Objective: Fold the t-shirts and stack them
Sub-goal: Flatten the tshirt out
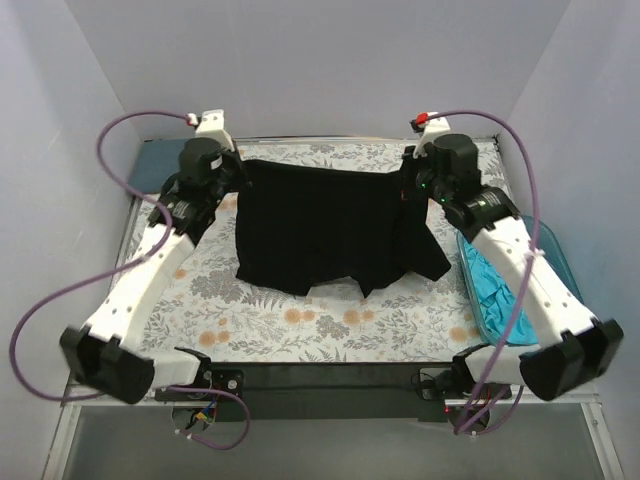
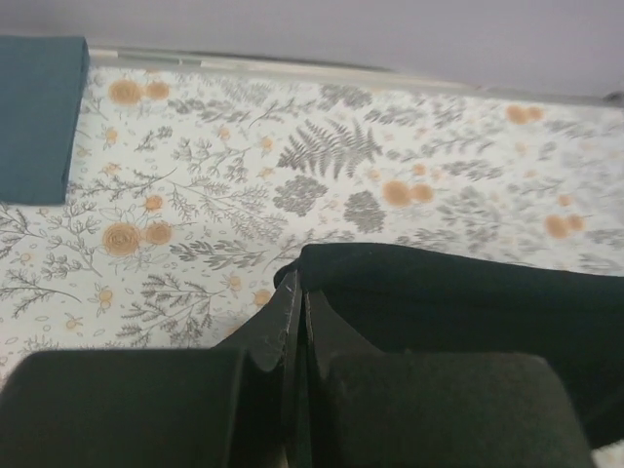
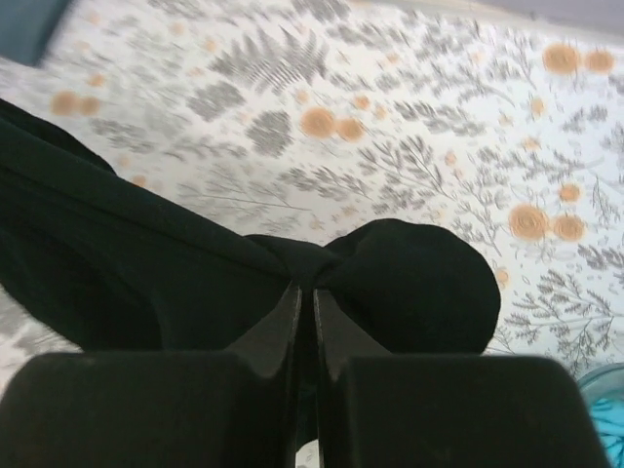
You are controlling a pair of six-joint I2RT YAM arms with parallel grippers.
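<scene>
The black t-shirt [image 1: 325, 225] hangs stretched between my two grippers over the far half of the table, its lower edge and a sleeve resting on the cloth. My left gripper [image 1: 240, 172] is shut on its far left corner [image 2: 409, 283], with fingers pressed together in the left wrist view [image 2: 297, 292]. My right gripper [image 1: 408, 180] is shut on its far right corner, where the cloth bunches in a knot [image 3: 390, 273] at the fingertips [image 3: 303, 288]. A turquoise t-shirt [image 1: 495, 285] lies crumpled in the tub at the right. The slate blue-grey t-shirt lies folded at the far left corner of the table.
The translucent teal tub [image 1: 560, 262] stands at the right table edge. The folded slate blue-grey t-shirt lies at the far left corner. The floral table cloth [image 1: 330, 315] covers the table. Walls close in behind and on both sides.
</scene>
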